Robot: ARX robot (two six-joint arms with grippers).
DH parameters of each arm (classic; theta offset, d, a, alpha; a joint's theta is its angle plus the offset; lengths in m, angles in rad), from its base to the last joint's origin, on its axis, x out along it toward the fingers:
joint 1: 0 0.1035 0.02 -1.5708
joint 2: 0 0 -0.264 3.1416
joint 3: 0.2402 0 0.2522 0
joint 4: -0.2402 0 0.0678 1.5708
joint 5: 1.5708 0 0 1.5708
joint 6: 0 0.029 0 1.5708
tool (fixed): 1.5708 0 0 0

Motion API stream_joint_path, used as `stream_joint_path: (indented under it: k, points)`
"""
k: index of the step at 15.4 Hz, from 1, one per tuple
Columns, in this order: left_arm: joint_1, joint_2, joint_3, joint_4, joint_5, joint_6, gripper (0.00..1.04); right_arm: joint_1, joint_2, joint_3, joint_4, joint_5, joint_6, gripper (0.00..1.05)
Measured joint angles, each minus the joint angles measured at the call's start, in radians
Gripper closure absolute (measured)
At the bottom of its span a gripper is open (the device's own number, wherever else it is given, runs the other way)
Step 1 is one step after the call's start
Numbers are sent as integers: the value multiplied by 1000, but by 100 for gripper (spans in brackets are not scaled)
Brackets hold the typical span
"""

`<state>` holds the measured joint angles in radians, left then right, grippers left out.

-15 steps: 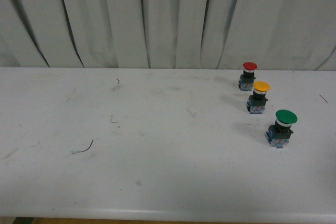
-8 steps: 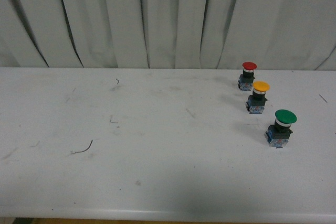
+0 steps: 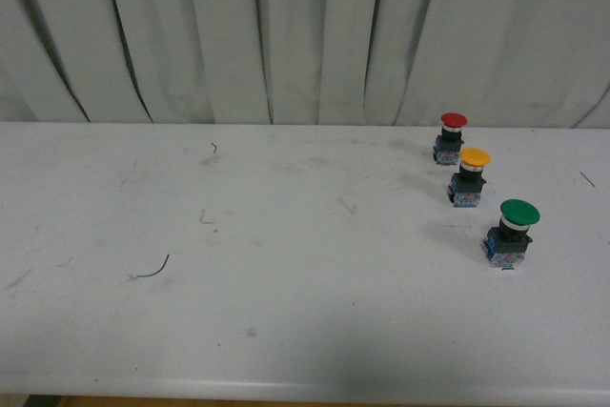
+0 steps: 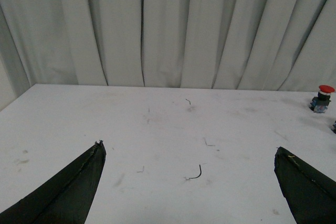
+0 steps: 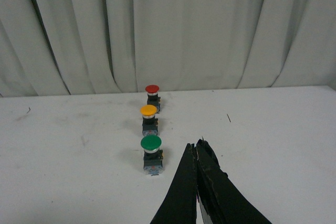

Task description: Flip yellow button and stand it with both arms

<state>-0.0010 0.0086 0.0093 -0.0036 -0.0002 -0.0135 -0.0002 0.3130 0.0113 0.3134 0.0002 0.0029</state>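
Note:
The yellow button (image 3: 470, 176) stands upright on its blue-grey base on the white table, at the right, between a red-capped switch (image 3: 450, 136) and a larger green-capped switch (image 3: 512, 232). It also shows in the right wrist view (image 5: 149, 118). Neither arm shows in the front view. My left gripper (image 4: 189, 153) is open and empty, its black fingers (image 4: 73, 187) wide apart above the table's left part. My right gripper (image 5: 195, 148) is shut and empty, a short way from the green switch (image 5: 151, 152) and apart from the yellow button.
The white table (image 3: 286, 264) carries a small bent wire (image 3: 152, 270) at front left and faint scuffs. A grey curtain (image 3: 286, 35) hangs behind the table. The red switch (image 4: 321, 97) sits at the edge of the left wrist view.

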Motion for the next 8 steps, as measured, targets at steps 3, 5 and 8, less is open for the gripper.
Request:
stream_joint_path:
  k: [3,5,8]
  points:
    - [0,0,0,0,0,0,7,0,-68,0,-67,0,0,103]
    - [0,0,0,0,0,0,7,0,-100,0,-98,0,0,103]
    - [0,0,0,0,0,0,7,0,-134,0,-131,0,0,103]
